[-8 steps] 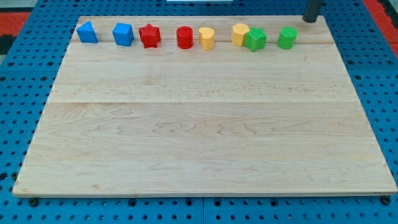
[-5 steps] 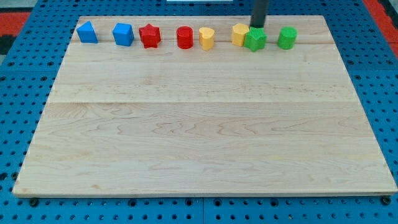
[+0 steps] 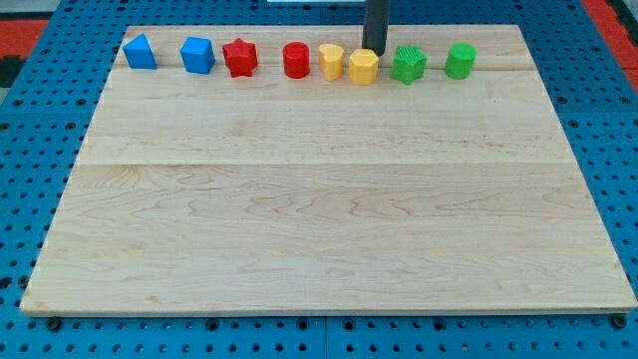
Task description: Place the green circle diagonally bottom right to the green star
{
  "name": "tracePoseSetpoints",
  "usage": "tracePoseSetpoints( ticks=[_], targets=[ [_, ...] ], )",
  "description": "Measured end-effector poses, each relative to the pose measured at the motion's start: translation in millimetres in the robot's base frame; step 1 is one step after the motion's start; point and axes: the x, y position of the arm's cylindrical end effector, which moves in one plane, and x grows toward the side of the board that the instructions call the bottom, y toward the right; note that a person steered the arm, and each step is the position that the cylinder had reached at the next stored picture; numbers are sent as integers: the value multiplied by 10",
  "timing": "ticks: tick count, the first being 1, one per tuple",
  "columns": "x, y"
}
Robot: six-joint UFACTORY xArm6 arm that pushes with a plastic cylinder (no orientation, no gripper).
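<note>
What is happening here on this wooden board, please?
A robot arm with a dark rod is pushing small coloured blocks along the top edge of a wooden board. My tip stands just above the yellow block, touching or almost touching it, between that block and the green star. The green circle sits alone to the view's right of the star, level with it, not yet diagonally below it.

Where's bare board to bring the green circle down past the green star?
Everything below the row is bare wood to the board's bottom edge. Crowded: the top row, where my tip sits by the yellow block, left of the green star and green circle.
</note>
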Motion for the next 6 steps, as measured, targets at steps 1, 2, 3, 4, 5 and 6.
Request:
tracePoseSetpoints(
  ticks=[1, 2, 3, 4, 5, 6],
  targets=[
    [-312, 517],
    [-271, 1208],
    [-70, 1350],
    [179, 1408],
    [297, 1438],
    [235, 1636]
  ],
)
